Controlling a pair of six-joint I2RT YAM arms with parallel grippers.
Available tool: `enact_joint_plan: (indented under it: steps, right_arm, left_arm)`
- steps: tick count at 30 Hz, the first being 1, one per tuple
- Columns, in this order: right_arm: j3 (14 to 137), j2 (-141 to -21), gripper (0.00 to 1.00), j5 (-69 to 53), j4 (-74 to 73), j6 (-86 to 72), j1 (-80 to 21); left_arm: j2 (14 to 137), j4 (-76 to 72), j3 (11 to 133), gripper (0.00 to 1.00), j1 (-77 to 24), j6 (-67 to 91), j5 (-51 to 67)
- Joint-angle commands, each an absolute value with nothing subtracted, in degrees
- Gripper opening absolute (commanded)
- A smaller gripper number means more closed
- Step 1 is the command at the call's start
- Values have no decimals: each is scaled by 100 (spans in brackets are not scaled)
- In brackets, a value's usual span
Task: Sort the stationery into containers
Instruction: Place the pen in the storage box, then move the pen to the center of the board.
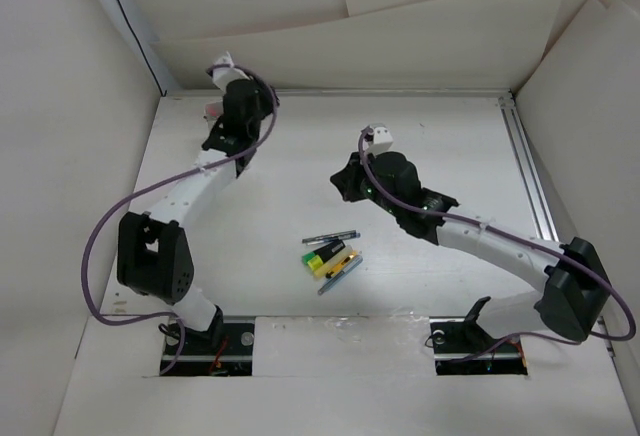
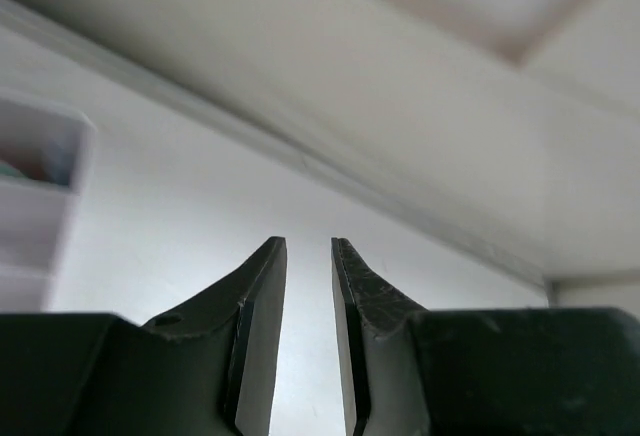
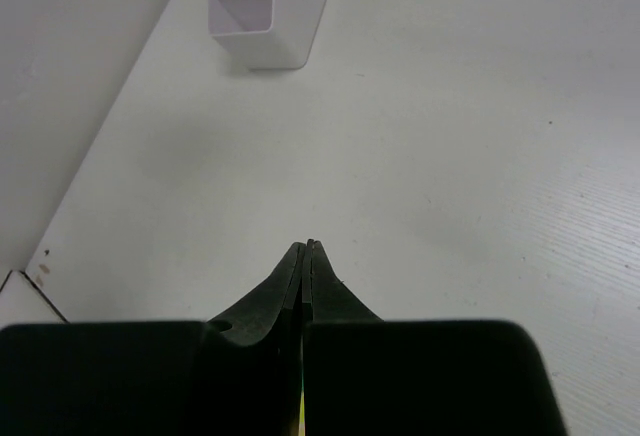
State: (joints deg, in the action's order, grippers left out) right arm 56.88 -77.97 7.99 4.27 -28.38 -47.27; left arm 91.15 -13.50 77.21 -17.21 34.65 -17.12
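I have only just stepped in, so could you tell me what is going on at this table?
Stationery is being sorted here. A small pile of pens and highlighters lies loose near the middle of the table. The left gripper hovers at the far left, beside the white divided box, its jaws slightly apart with nothing between them. The right gripper is shut above mid-table, facing that box; whether it holds anything cannot be told.

Table [image 1: 440, 146] is showing matt white, faintly grained. Divided box [image 3: 270, 11] is looking like smooth translucent white plastic. Left gripper [image 2: 308, 266] is showing matt black plastic fingers [image 2: 365, 296], finely rough. Side rail [image 1: 528, 171] is glinting like metal.
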Motion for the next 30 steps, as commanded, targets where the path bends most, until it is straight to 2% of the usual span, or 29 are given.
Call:
enact_joint_plan:
  steps: [1,6,12,16,17,20,24,26,30]
  right_arm:
    - [5774,-7567,0,1361,151,-3040,-4693]
    - [5731,-7462,0,1529,-605,-3207,-4693]
    - [5388,-7409,0,1802,-1388,-3577,-4693]
    - [5229,-7628,18,1916,-1547,-3744,-4693]
    - [5229,-7820,28,1916,-1616,-3840,-4693]
    - [5229,-8172,40,1688,-1670,-4086,-4693]
    - [5089,-8340,51,1521,-1617,-4428,-4693]
    - [5028,-8411,51,1468,-1556,-4578,-4693]
    - [4975,-8613,40,1336,-1556,-4877,-4693]
  left_arm:
    - [8921,-1292,7024,21,-2231,3981,-1179]
    - [8386,-1669,5497,20,-2610,4376,-529]
    - [7674,-1670,4238,17,-2882,4430,26]
    - [7270,-1810,3615,17,-3015,4429,316]
    - [7208,-1871,3525,17,-3015,4430,386]
    - [7067,-1960,3322,17,-3015,4430,676]
    - [6918,-2039,3121,17,-3015,4368,888]
    - [6856,-2039,3068,19,-3015,4298,940]
    - [6803,-2092,2954,20,-3015,4184,1072]
